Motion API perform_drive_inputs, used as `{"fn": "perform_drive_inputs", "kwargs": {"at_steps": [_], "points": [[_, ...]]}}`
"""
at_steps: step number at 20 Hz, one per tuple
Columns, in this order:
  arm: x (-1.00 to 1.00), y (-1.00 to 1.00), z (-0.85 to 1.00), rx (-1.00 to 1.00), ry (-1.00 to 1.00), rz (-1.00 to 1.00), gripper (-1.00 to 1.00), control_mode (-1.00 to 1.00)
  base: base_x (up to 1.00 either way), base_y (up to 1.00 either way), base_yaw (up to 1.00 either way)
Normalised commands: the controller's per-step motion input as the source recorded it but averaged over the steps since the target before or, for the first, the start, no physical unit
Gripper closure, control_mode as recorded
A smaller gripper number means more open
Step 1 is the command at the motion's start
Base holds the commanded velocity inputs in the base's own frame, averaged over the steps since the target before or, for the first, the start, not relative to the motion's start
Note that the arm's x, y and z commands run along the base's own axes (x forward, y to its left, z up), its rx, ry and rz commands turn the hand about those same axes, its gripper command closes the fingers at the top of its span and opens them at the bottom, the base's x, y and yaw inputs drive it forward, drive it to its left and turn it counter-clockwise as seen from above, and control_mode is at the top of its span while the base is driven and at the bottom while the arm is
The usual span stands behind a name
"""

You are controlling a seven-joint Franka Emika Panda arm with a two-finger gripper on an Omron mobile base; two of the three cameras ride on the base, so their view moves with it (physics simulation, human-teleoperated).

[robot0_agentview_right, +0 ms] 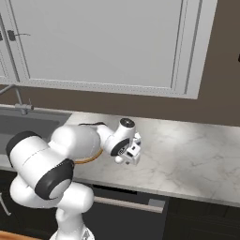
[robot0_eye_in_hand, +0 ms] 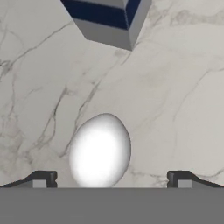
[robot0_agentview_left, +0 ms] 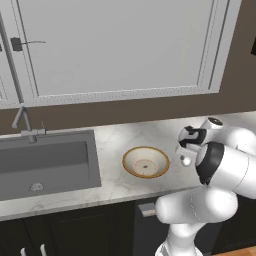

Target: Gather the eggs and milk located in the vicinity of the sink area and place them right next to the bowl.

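Note:
A white egg [robot0_eye_in_hand: 99,150] lies on the marble counter between my open gripper's [robot0_eye_in_hand: 111,179] two fingertips, which stand wide apart on either side of it. Just beyond it stands the milk [robot0_eye_in_hand: 109,19], a white carton with a dark blue band, cut off by the top edge of the hand view. In the left base view my gripper [robot0_agentview_left: 186,152] points down at the counter just right of the cream bowl [robot0_agentview_left: 146,161] with its orange-brown rim. The egg [robot0_agentview_left: 186,160] shows as a small white blob under the hand. The dark grey sink [robot0_agentview_left: 45,162] lies at the far left.
A thin steel faucet [robot0_agentview_left: 22,117] rises behind the sink. White wall cabinets [robot0_agentview_left: 120,45] hang above the counter. Bare marble counter [robot0_agentview_right: 187,154] stretches to the right of the hand. My own arm [robot0_agentview_right: 70,150] covers the counter's left part in the right base view.

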Motion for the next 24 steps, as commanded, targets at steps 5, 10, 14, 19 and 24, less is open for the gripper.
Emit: {"fn": "perform_drive_inputs", "kwargs": {"at_steps": [5, 10, 14, 19, 24], "points": [[0.02, 0.01, -0.32, 0.0, -0.01, 0.0, -1.0, -1.0, 0.0, 0.0, 0.0], [0.03, 0.02, -0.17, 0.0, 0.0, 0.0, -1.0, -1.0, 0.0, 0.0, 0.0], [0.11, 0.0, -0.04, 0.0, -0.01, 0.0, -1.0, -1.0, 0.0, 0.0, 0.0], [0.05, 0.0, -0.05, 0.0, 0.0, 0.0, -1.0, -1.0, 0.0, 0.0, 0.0], [0.0, 0.0, 0.0, 0.0, 0.0, 0.0, -1.0, -1.0, 0.0, 0.0, 0.0]]}}
